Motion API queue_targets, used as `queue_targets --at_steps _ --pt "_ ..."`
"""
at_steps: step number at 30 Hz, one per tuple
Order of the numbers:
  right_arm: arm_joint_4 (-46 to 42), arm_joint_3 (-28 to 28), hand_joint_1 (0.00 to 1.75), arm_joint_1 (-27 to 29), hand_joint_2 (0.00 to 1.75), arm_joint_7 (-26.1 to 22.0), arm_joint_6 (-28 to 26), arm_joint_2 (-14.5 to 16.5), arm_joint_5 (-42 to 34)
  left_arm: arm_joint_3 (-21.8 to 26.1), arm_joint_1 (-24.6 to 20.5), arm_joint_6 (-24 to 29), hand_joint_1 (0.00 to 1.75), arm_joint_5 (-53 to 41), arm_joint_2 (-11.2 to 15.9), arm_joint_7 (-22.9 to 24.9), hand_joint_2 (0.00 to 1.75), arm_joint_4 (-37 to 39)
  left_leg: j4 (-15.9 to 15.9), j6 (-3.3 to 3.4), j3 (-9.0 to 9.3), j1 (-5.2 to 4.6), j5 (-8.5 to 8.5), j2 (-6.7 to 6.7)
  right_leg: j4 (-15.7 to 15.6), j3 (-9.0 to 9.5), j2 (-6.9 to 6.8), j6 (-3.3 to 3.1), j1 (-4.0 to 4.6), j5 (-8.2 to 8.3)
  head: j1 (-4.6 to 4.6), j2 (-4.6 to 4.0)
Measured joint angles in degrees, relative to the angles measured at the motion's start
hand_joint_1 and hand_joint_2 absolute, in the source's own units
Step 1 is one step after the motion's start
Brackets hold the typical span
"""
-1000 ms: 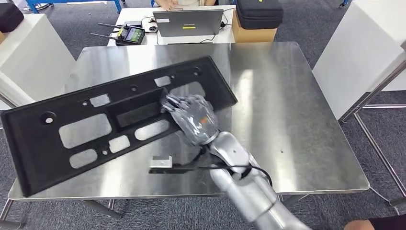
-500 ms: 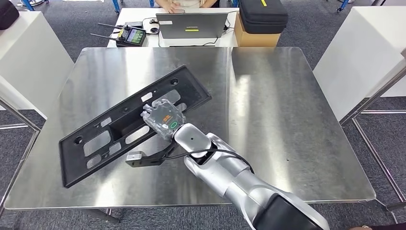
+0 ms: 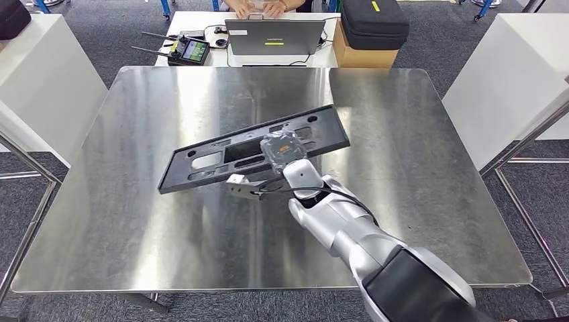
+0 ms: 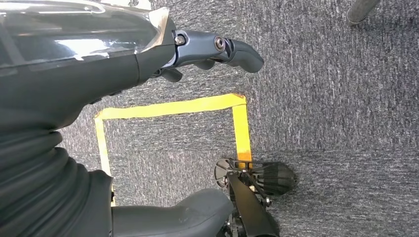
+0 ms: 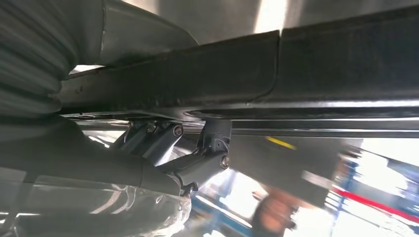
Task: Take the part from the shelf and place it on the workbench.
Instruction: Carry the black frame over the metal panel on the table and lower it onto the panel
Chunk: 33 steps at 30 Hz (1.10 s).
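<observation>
Black part (image 3: 201,158), brushed silver workbench (image 3: 416,174), yellow floor tape (image 4: 170,107).

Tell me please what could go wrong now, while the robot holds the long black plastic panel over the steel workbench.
1. The right hand grips the long black plastic panel with cut-outs near its middle only, so either end might swing or tip when it comes down.
2. The shiny steel workbench looks smooth, so the panel could slide after release.
3. Whether the panel already rests on the metal cannot be told, so opening the hand now could drop it.
</observation>
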Motion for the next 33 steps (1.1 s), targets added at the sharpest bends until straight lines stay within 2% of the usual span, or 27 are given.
queue_targets --at_steps 2,6,10,20,27,33 --pt "1.1 -1.6 0.00 -0.1 0.00 0.7 0.5 -1.2 -0.8 0.0 0.1 0.0 0.00 0.0 0.0 -0.1 1.75 0.0 0.0 0.02 0.02 0.00 0.03 0.04 0.0 0.27 0.02 0.15 0.00 0.10 -0.01 0.00" --pt "2.6 -4.0 0.00 -0.1 0.00 0.9 0.6 -2.7 -1.1 0.0 0.1 0.1 0.00 -0.7 0.0 -0.1 1.75 0.0 0.0 0.06 0.05 0.04 0.08 0.13 0.0 0.49 0.06 0.30 0.00 0.22 -0.01 -0.01" --pt "3.2 -6.1 0.00 -0.1 0.00 -0.7 0.6 -3.0 -1.9 0.1 0.0 0.2 0.00 -0.7 0.0 -0.1 0.00 0.0 -0.2 0.06 0.15 0.13 0.07 0.14 0.0 0.48 0.06 0.29 0.00 0.20 -0.02 0.00" --pt "3.5 -9.0 0.00 0.0 0.00 -2.8 -1.5 -3.0 -2.0 0.2 -0.1 0.4 0.00 -1.0 0.0 1.3 0.00 0.0 -0.4 -0.02 0.39 0.21 0.12 0.15 0.0 0.53 0.07 0.26 0.00 0.18 -0.02 -0.01" --pt "3.2 -11.0 0.00 -0.1 0.00 -7.1 -8.0 -2.5 -2.6 0.6 -0.1 1.2 0.00 -1.0 0.0 1.6 0.00 0.0 -0.5 -0.04 0.42 0.21 0.13 0.17 0.0 0.56 0.08 0.25 0.01 0.18 -0.02 -0.01" --pt "2.8 -12.2 0.00 -0.2 0.00 -7.5 -8.7 -1.8 -2.9 1.2 -0.1 1.4 0.00 -1.0 -0.1 1.8 0.00 0.0 -0.5 -0.04 0.44 0.21 0.13 0.16 0.0 0.59 0.07 0.22 0.01 0.16 -0.02 -0.01"
